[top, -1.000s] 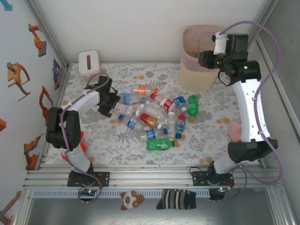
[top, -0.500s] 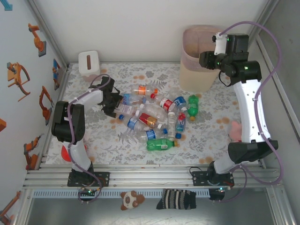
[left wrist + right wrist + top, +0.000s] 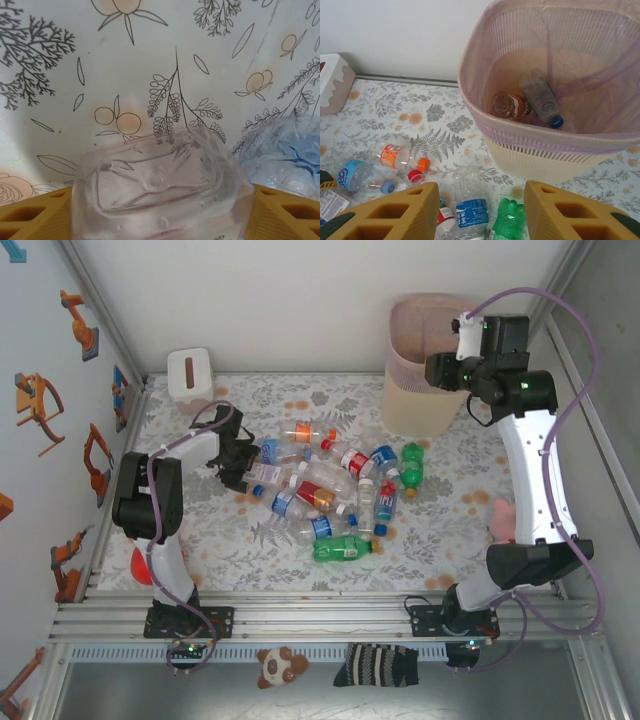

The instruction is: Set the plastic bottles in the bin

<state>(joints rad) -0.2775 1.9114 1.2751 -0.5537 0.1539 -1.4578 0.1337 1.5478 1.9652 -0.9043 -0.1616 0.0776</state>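
Note:
Several plastic bottles (image 3: 325,495) lie heaped mid-table, mostly clear with blue, red or orange labels, two of them green (image 3: 340,548). At the heap's left edge my left gripper (image 3: 238,462) sits low; in its wrist view a clear bottle's squarish base (image 3: 160,182) fills the gap, touching both yellow fingers (image 3: 35,215). My right gripper (image 3: 440,370) hovers open and empty over the near rim of the bin (image 3: 425,405), a tall beige-pink basket (image 3: 545,160). Inside it lie a clear bottle with a blue cap (image 3: 540,100) and a brownish one (image 3: 509,106).
A white tissue box (image 3: 189,373) stands at the back left corner. A pink soft toy (image 3: 500,518) lies by the right arm, and a red object (image 3: 140,562) sits near the left arm's base. Walls close in on the left, back and right.
My left gripper has come down a little at the heap's edge, its fingers narrowing slightly round the clear bottle. The right arm has not moved.

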